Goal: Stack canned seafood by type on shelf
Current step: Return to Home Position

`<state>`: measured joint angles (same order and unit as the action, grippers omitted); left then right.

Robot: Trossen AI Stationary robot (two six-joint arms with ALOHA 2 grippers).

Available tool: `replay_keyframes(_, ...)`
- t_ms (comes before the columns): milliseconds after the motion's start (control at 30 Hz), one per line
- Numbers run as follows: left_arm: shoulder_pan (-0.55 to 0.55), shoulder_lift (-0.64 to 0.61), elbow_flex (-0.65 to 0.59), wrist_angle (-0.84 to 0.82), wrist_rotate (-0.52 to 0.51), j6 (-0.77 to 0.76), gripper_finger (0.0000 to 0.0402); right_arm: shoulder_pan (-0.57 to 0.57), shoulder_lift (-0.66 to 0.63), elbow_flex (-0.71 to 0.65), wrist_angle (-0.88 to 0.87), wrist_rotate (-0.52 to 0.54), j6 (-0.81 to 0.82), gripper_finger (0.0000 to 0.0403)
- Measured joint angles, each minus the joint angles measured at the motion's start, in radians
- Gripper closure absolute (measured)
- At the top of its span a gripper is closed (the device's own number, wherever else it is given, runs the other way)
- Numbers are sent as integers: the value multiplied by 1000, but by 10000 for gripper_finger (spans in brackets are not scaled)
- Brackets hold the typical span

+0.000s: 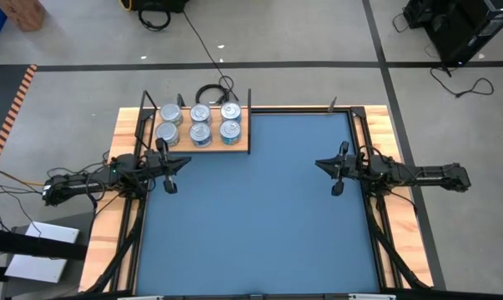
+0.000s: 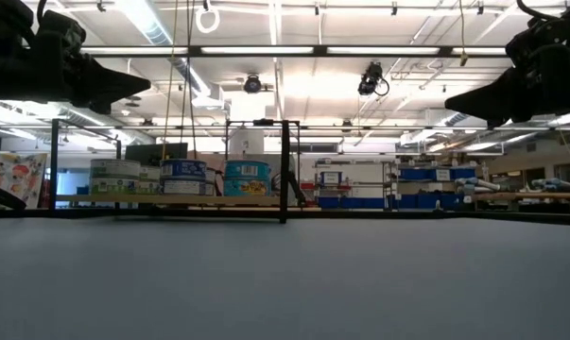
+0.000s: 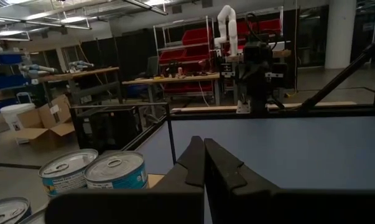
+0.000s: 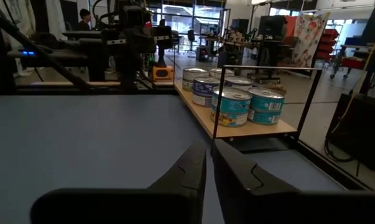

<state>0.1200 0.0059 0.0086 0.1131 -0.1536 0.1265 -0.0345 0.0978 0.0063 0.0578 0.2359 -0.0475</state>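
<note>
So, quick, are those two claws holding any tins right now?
Left gripper: fingers shut, empty, above the mat beside the shelf.
Right gripper: fingers shut, empty, above the mat's right side.

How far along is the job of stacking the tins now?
Done, it seems: all visible tins stand on the shelf, six tops in two rows; none lies on the blue mat. In hand: nothing; the left gripper and right gripper are shut and empty. Left: apparently nothing to stack.

Shelf [image 1: 201, 150]: wooden board, black uprights.
Tins [image 1: 200, 131]: six lids on the shelf, two rows of three.
Left pincer [image 1: 169, 172]: just off the shelf's near edge.
Right pincer [image 1: 336, 172]: well right of the shelf.
</note>
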Motion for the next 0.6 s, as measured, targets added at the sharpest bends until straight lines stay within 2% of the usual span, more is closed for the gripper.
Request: replay_keyframes(600,0,0,0,0,0,0,400,0,0,0,0,0,0,361)
